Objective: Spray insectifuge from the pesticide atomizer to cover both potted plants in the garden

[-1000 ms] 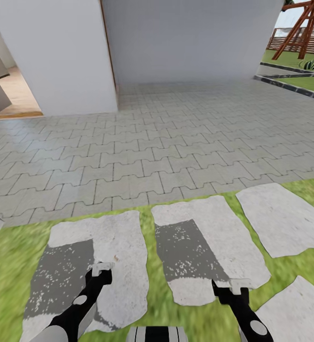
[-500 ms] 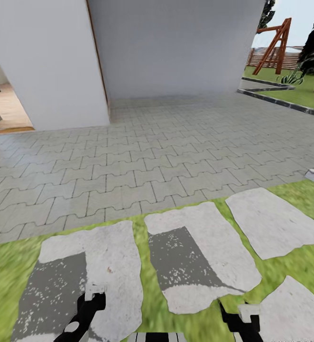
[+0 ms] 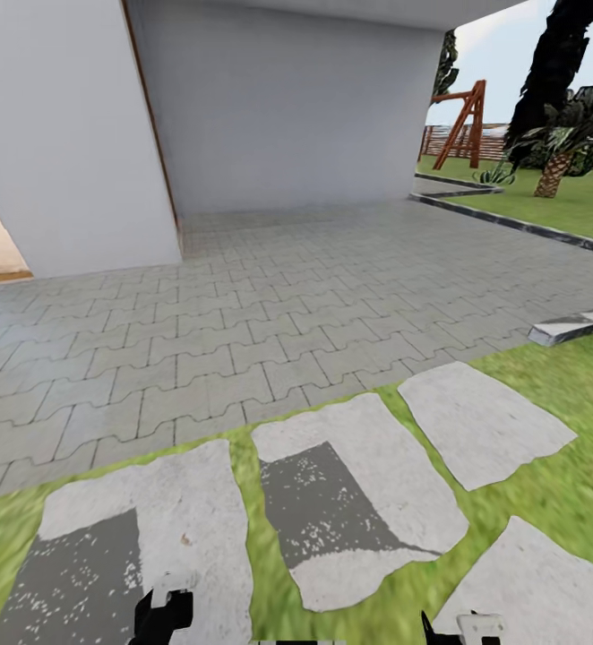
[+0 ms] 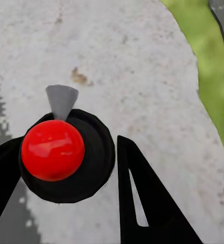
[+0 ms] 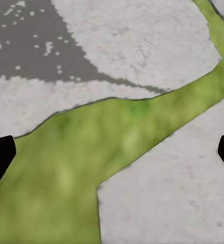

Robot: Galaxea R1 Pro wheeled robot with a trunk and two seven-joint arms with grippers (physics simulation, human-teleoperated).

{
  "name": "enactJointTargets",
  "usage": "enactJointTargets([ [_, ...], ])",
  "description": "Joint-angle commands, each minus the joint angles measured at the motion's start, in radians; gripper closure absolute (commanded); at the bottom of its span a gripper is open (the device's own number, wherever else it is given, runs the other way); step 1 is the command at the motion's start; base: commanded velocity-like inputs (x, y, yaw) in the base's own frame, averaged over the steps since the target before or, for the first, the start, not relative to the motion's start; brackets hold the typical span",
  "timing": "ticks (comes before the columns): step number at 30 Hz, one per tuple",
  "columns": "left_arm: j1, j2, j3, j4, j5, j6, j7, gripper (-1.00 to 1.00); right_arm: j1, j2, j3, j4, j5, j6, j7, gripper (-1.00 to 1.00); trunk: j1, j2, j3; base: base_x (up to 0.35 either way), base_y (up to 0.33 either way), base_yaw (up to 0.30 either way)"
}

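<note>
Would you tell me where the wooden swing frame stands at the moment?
In the head view the wooden swing frame stands far off at upper right, on the lawn beyond the paved area, left of a palm.

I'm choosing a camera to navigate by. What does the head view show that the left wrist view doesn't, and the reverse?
Head view: the paved patio, the white house wall, a wooden swing frame and a palm. Left wrist view: the left tool closed on a black round object with a red dome and grey spout, possibly the atomizer. Both: the pale stepping stone and grass.
</note>
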Motion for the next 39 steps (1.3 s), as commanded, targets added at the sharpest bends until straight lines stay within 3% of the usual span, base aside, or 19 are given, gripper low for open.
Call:
enactJointTargets([
  [1, 0.0, 0.002, 0.0, 0.001, 0.005, -0.003, 0.002, 1.0, -0.001, 0.0, -0.001, 0.002, 0.0, -0.003, 0.0, -1.0, -0.001, 0.0, 0.004, 0.0, 0.0, -0.072],
  [6, 0.0, 0.005, 0.001, 0.001, 0.004, -0.003, 0.006, 1.0, 0.0, 0.001, -0.001, 0.005, 0.0, -0.003, -0.001, -1.0, -0.003, 0.001, 0.024, 0.0, 0.0, -0.023],
  [20, 0.0, 0.007, 0.003, 0.002, 0.004, -0.003, 0.007, 1.0, 0.0, 0.009, -0.001, 0.035, -0.001, -0.004, 0.0, -1.0, -0.057, 0.099, 0.068, 0.0, 0.0, -0.002],
  [27, 0.0, 0.008, 0.003, 0.002, 0.004, -0.003, 0.009, 1.0, -0.001, 0.009, -0.002, 0.04, -0.001, -0.004, 0.0, -1.0, -0.083, 0.148, 0.091, 0.0, 0.0, -0.216],
  [39, 0.0, 0.007, 0.002, 0.002, 0.004, -0.003, 0.009, 1.0, -0.001, 0.009, -0.002, 0.04, -0.001, -0.004, 0.0, -1.0, -0.083, 0.148, 0.095, 0.0, 0.0, -0.262],
])
